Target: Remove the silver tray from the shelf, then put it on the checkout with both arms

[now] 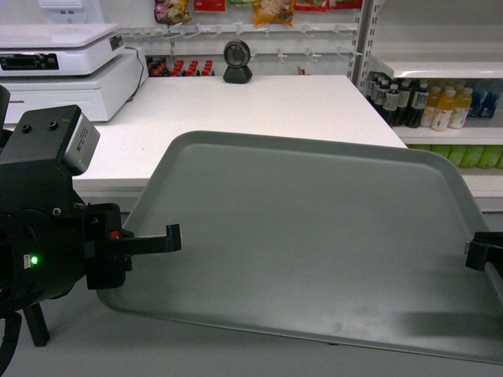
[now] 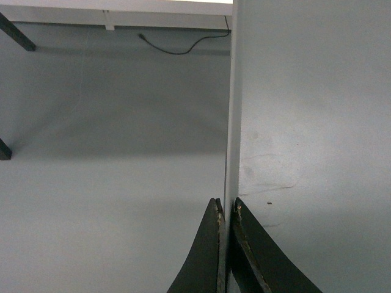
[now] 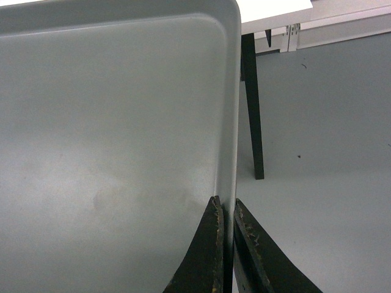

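Note:
The silver tray (image 1: 306, 236) is a large grey-green tray held level in the air, in front of the white checkout (image 1: 251, 110); its far edge overlaps the counter's near edge in the head view. My left gripper (image 1: 169, 238) is shut on the tray's left rim (image 2: 231, 122). At the right edge of the head view my right gripper (image 1: 478, 253) is shut on the tray's right rim (image 3: 229, 122). Both wrist views show the thin rim pinched between black fingers (image 2: 208, 256), (image 3: 204, 256). The shelf the tray came from is out of view.
A white scale (image 1: 59, 63) stands at the checkout's back left and a black scanner (image 1: 237, 63) at its back middle. A store shelf with drink bottles (image 1: 440, 106) is on the right. Black counter legs (image 3: 252, 104) and grey floor lie below.

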You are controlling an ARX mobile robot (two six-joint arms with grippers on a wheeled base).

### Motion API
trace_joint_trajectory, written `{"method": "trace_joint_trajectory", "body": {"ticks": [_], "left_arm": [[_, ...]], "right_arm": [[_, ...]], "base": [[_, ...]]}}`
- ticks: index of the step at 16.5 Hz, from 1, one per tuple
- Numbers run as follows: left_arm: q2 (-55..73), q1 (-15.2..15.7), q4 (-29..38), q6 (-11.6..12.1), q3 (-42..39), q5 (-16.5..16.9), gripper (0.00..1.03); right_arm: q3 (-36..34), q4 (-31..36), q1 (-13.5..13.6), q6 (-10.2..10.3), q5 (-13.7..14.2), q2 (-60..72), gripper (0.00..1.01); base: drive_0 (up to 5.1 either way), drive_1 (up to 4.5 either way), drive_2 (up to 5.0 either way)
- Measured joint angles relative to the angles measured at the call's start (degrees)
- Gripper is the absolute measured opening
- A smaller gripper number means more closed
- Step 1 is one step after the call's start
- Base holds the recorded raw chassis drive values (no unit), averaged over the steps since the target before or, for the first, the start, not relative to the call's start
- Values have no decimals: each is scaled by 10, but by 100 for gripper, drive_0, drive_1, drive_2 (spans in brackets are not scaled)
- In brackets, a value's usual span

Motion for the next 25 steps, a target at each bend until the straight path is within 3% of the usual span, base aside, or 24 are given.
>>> {"method": "trace_joint_trajectory", "body": {"ticks": [2, 25], "left_arm": [[0, 0, -1, 0, 0, 0, 2], [0, 0, 0, 0, 0, 0, 2]], "right_arm": [[0, 0, 0, 0, 0, 0, 3], [-2, 0, 0, 0, 0, 0, 3]], "base": [[0, 0, 0], [13, 439, -412]]}}
